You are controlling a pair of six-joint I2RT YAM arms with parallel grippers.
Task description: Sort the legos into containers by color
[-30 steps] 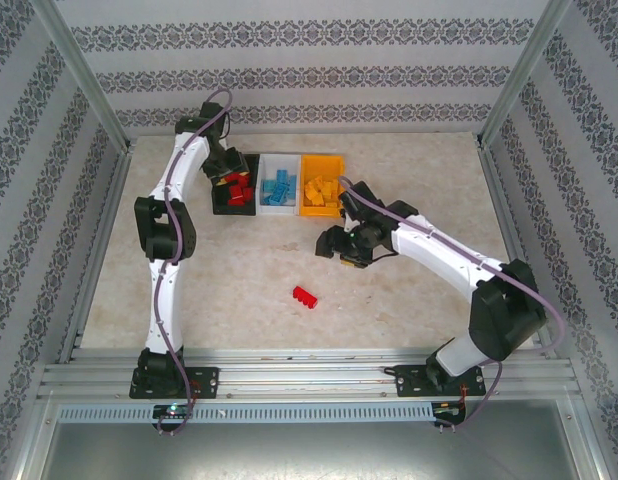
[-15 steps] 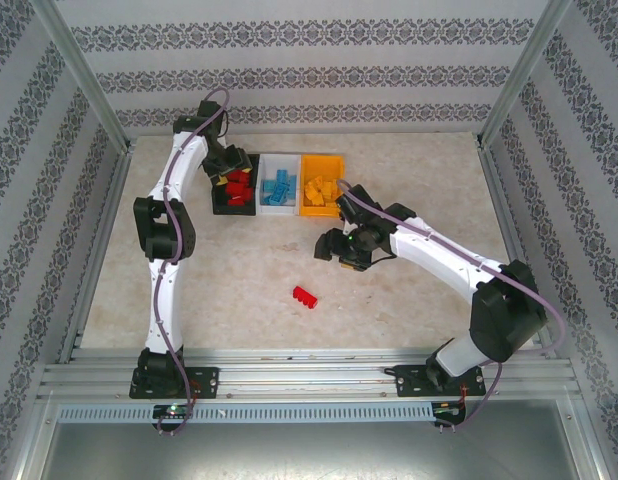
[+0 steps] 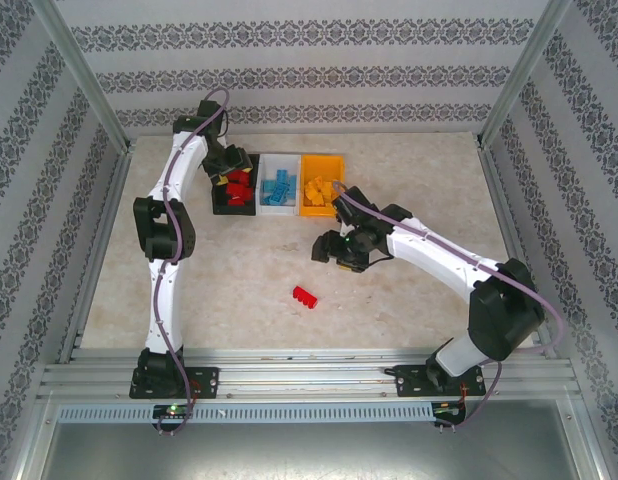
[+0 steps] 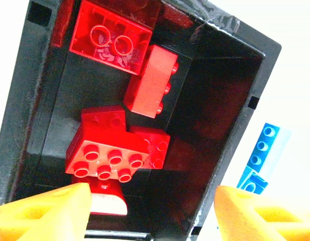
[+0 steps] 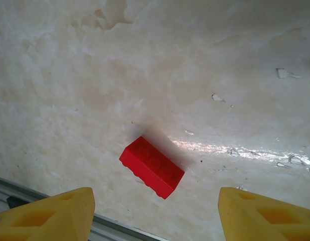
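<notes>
One red lego (image 3: 306, 296) (image 5: 152, 167) lies alone on the pale table, tilted on its side. My right gripper (image 3: 334, 250) (image 5: 154, 213) hovers open a little behind and to the right of it, nothing between its yellow fingers (image 5: 49, 216). At the back stand three bins in a row: the black bin (image 3: 217, 203) (image 4: 230, 100) with several red bricks (image 4: 109, 150), the white bin (image 3: 278, 208) with light blue bricks (image 4: 263, 155), and the orange bin (image 3: 311, 160) with orange-yellow bricks (image 3: 319, 190). My left gripper (image 3: 227, 165) (image 4: 152, 211) hangs open over the black bin, empty.
A metal rail (image 3: 309, 360) runs along the table's near edge, also in the right wrist view as a rail (image 5: 24, 193) close below the loose brick. Patterned walls enclose the table. Bare tabletop (image 3: 239, 270) spreads around the red brick.
My right gripper has drifted slightly left and toward the front of the table. The left arm and the bricks have stayed put.
</notes>
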